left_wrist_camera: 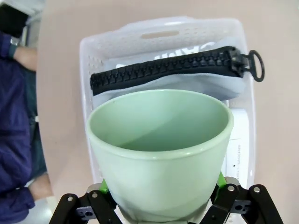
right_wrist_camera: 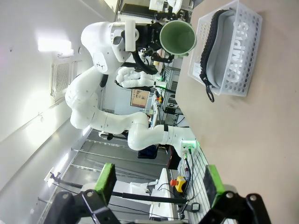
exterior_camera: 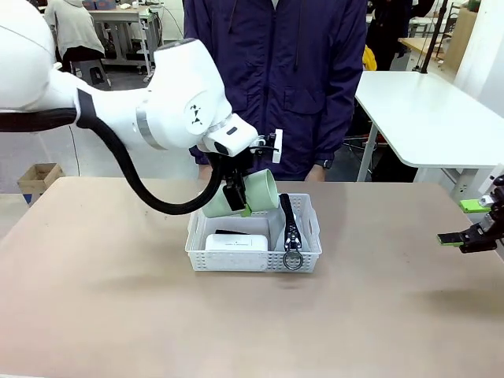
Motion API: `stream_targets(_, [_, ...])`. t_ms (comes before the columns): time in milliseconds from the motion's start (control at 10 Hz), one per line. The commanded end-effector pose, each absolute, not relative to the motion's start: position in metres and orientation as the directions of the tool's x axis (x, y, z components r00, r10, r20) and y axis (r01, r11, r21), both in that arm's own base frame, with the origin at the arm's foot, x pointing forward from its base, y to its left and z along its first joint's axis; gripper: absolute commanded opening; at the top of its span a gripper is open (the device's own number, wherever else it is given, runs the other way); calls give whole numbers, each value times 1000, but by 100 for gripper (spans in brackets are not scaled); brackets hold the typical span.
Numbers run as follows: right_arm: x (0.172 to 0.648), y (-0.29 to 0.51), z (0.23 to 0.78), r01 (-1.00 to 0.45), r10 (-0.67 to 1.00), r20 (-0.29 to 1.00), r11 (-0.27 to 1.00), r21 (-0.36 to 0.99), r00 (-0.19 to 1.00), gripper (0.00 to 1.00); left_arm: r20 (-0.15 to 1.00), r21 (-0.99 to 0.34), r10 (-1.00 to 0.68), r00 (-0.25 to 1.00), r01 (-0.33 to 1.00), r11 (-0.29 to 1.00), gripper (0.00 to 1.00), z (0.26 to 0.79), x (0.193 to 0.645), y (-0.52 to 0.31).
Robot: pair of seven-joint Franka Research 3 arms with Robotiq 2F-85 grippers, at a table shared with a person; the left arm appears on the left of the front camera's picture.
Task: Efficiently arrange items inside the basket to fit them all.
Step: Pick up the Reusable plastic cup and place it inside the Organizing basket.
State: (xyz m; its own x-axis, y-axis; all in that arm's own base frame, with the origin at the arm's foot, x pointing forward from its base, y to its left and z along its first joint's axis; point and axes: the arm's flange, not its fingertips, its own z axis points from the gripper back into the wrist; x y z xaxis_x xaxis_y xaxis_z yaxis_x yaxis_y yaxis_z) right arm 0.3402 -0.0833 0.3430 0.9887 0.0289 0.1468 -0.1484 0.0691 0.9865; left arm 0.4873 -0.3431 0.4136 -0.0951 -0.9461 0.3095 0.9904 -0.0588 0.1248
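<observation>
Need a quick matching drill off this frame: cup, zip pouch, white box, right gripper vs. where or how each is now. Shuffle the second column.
Things:
1. pale green cup
2. grey zip pouch
3. white flat box
4. right gripper

States:
A. lying flat in the basket's left part
B. open, off at the table's right edge
C. gripped by the left gripper above the basket
D. standing on edge in the basket's right part

Pairs: 1-C, 2-D, 3-A, 4-B

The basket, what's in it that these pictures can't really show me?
- Basket floor, left wrist view: pale green cup in the left gripper hides most of it.
- Black item behind the white box, front view: a sliver shows, too little to identify.
- Zip pouch lower part: basket wall covers it.
</observation>
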Motion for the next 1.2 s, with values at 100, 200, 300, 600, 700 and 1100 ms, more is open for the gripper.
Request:
stream_targets(100, [336,-86,344,-165,44,163,65,984,986,100,237,76,-972,2,997,20,87,399,502,-354])
stream_targets(200, [336,-86,344,-165,44,163,65,984,986,100,218,51,-976,-3,999,9,87,389,506,-355])
stream_targets(300, [336,-86,344,-165,44,163,65,984,986,100,196,35,-981,-2,999,5,87,379,508,-357])
stream_targets(600, [336,-86,344,-165,44,163,65,984,986,100,134,20,-991,1,1000,3,87,363,512,-360])
stream_targets(700, [336,-86,344,-165,44,163,65,984,986,100,119,21,-993,5,1000,7,87,360,515,-362])
stream_targets(1100, [336,-86,344,-165,44,163,65,984,986,100,94,17,-995,39,999,40,87,353,526,-366])
